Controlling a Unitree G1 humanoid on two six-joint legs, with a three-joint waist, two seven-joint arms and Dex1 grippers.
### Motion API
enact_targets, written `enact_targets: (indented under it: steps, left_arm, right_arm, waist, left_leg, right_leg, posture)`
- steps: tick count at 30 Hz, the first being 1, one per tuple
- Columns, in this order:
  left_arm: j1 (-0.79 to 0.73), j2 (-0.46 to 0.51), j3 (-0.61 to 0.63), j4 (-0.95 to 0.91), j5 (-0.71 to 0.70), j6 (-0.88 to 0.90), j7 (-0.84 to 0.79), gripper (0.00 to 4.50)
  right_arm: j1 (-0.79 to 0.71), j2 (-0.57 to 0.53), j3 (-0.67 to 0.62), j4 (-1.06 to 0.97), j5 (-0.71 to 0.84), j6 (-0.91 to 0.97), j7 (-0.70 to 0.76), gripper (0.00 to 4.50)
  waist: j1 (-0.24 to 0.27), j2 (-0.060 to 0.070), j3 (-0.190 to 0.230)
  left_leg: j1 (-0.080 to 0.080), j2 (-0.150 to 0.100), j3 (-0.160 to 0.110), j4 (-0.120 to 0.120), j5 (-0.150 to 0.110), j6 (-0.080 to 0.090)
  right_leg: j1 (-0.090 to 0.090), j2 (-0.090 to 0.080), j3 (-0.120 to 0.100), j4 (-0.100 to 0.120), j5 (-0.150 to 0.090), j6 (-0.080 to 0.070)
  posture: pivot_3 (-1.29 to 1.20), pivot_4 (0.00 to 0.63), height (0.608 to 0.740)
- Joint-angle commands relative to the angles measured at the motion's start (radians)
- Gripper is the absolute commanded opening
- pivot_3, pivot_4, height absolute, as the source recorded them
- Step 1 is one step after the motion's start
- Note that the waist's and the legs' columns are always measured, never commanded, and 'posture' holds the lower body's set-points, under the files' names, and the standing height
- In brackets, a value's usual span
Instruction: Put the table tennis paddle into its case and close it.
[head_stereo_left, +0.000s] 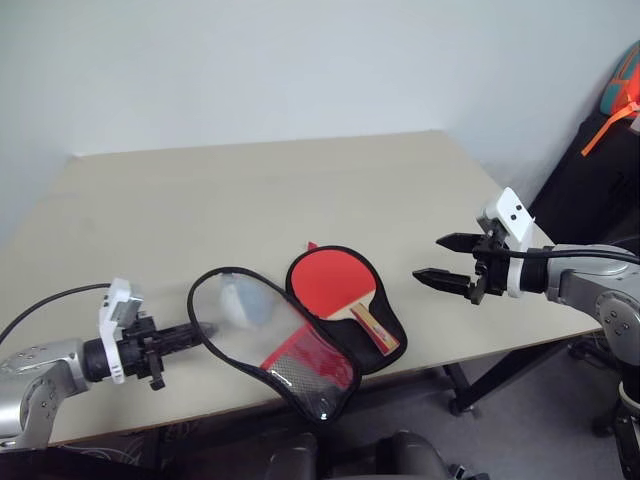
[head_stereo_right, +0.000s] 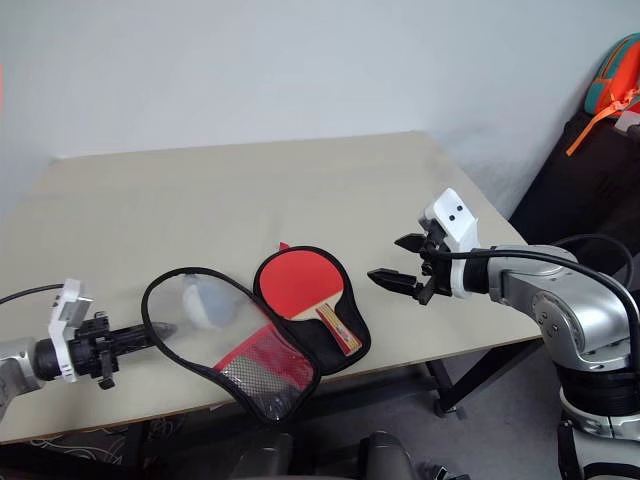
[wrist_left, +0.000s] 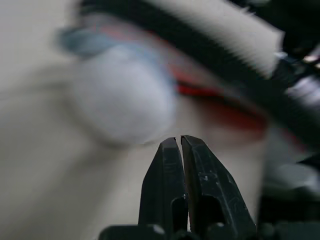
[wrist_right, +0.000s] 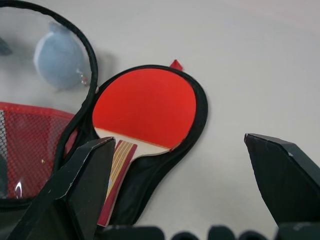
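The table tennis paddle (head_stereo_left: 333, 283) lies red face up in the black-lined half of the open case (head_stereo_left: 392, 345), its striped handle (head_stereo_left: 376, 326) pointing at the table's front edge. The case's other half, a clear flap (head_stereo_left: 262, 335) with black edging and red mesh at its narrow end, spreads to the left. A pale round thing (head_stereo_left: 238, 300) shows through that flap. My left gripper (head_stereo_left: 205, 329) is shut at the flap's left edge, and nothing shows between its fingers (wrist_left: 192, 165). My right gripper (head_stereo_left: 430, 258) hovers open to the right of the case, above the table.
The case sits close to the front edge of the beige table (head_stereo_left: 250, 190), which stands against a white wall. An orange and teal bag (head_stereo_left: 622, 90) rests on dark furniture at the far right. A black table leg with a caster (head_stereo_left: 462, 395) stands below the right corner.
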Motion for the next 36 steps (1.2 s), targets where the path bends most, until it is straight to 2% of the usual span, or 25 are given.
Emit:
enact_targets:
  steps: [1, 4, 7, 10, 14, 20, 24, 33, 36]
  left_arm:
    - [-0.05, -0.017, -0.012, -0.166, -0.136, 0.118, 0.061, 0.04]
    - [-0.109, -0.057, -0.056, -0.217, -0.146, 0.146, 0.147, 0.04]
    - [-0.239, -0.146, -0.124, -0.255, -0.187, 0.242, 0.317, 0.04]
    - [-0.358, -0.273, -0.223, -0.305, -0.168, 0.256, 0.457, 0.04]
    - [-0.417, -0.369, -0.273, -0.3, -0.154, 0.293, 0.586, 0.04]
    - [-0.411, -0.37, -0.278, -0.306, -0.202, 0.358, 0.625, 0.04]
    - [-0.366, -0.34, -0.266, -0.302, -0.24, 0.407, 0.621, 0.9]
    - [-0.282, -0.426, -0.298, -0.279, -0.284, 0.501, 0.74, 4.01]
    - [-0.268, -0.455, -0.303, -0.28, -0.301, 0.538, 0.778, 4.01]
  right_arm:
    - [0.004, -0.022, -0.009, 0.001, -0.013, -0.038, 0.006, 4.5]
    - [0.008, -0.025, -0.01, 0.006, -0.014, -0.048, 0.009, 4.5]
    - [0.015, -0.041, -0.008, 0.003, -0.021, -0.069, 0.021, 4.5]
    - [0.053, -0.08, -0.009, -0.019, -0.03, -0.103, 0.053, 4.5]
    - [0.065, -0.091, -0.007, -0.01, -0.038, -0.124, 0.057, 4.5]
    - [0.075, -0.089, 0.004, -0.003, -0.053, -0.136, 0.051, 4.5]
    - [0.086, -0.085, 0.011, -0.008, -0.057, -0.14, 0.049, 4.5]
    - [0.087, -0.055, 0.031, -0.028, -0.052, -0.131, 0.026, 4.5]
    - [0.088, -0.041, 0.033, -0.043, -0.046, -0.119, 0.011, 4.5]
  waist:
    - [0.002, 0.0, 0.0]
    - [0.004, 0.001, 0.0]
    - [0.016, 0.001, 0.0]
    - [0.029, 0.002, 0.001]
    - [0.034, 0.002, 0.0]
    - [0.035, 0.003, 0.001]
    - [0.035, 0.003, 0.001]
    - [0.041, 0.004, 0.001]
    - [0.041, 0.004, 0.001]
  left_leg:
    - [0.0, 0.0, 0.0, 0.0, 0.0, 0.0]
    - [0.0, 0.0, -0.001, 0.003, 0.0, 0.0]
    - [0.0, 0.0, -0.002, 0.005, -0.001, 0.001]
    - [0.0, 0.001, -0.006, 0.014, -0.004, 0.007]
    - [0.001, 0.001, -0.006, 0.02, -0.008, 0.011]
    - [0.001, 0.001, -0.006, 0.02, -0.008, 0.011]
    - [0.001, 0.001, -0.006, 0.021, -0.009, 0.011]
    - [0.002, 0.001, -0.007, 0.021, -0.009, 0.012]
    - [0.002, 0.001, -0.007, 0.021, -0.009, 0.012]
  right_leg:
    - [0.0, 0.0, 0.0, 0.0, 0.0, 0.0]
    - [0.002, 0.0, -0.001, 0.0, 0.0, 0.001]
    - [0.004, 0.001, -0.002, 0.001, -0.001, 0.001]
    - [0.01, 0.003, -0.006, 0.001, -0.002, 0.003]
    - [0.015, 0.003, -0.006, 0.001, -0.002, 0.004]
    - [0.014, 0.003, -0.005, 0.001, -0.002, 0.005]
    - [0.014, 0.002, -0.006, 0.001, -0.002, 0.005]
    - [0.014, 0.0, -0.006, 0.0, -0.002, 0.005]
    - [0.014, 0.0, -0.006, 0.0, -0.002, 0.005]
  posture:
    - [0.0, 0.0, 0.715]
    - [0.0, 0.0, 0.715]
    - [0.0, 0.0, 0.715]
    - [0.0, 0.0, 0.715]
    - [0.0, 0.0, 0.715]
    - [0.0, 0.0, 0.715]
    - [0.0, 0.0, 0.715]
    - [0.0, 0.0, 0.715]
    - [0.0, 0.0, 0.715]
